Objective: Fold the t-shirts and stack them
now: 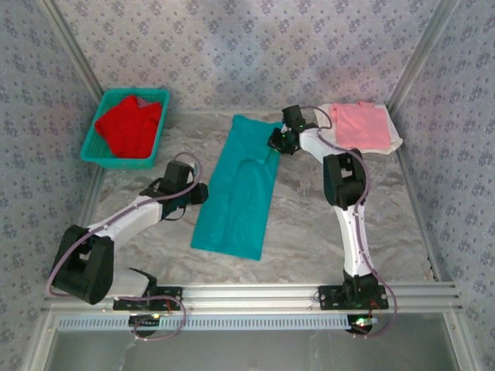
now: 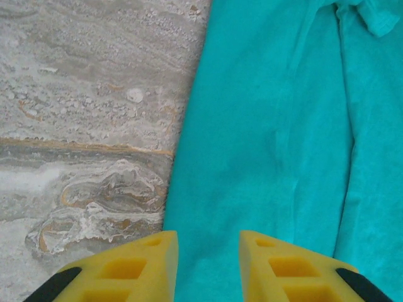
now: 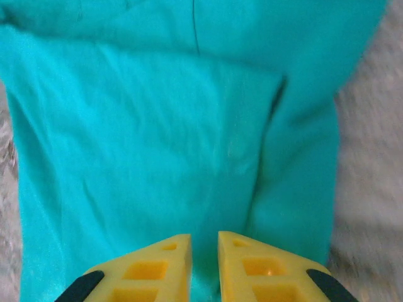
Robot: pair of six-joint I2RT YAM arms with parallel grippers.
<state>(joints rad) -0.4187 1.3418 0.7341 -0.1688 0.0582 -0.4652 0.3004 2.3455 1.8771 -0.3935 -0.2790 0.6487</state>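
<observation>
Left gripper hovered with its yellow fingers apart over the left edge of the long folded teal cloth t-shirt, which lay mid-way across the marbled desk. Right gripper, its jaws a narrow slit apart and clamping nothing, sat over that shirt's far end. A folded pink t-shirt lay at the far right corner.

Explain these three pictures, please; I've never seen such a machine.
Two robot arms stand at the near edge of a marbled table. The wide picture looks down from above; the other two come from cameras on each wrist, showing yellow fingers. A teal shirt lies folded long in the middle, a pink shirt at the far right, a red shirt in a basket. The left gripper is open over the teal shirt's edge; the right gripper has its fingers nearly together, grip unclear.
</observation>
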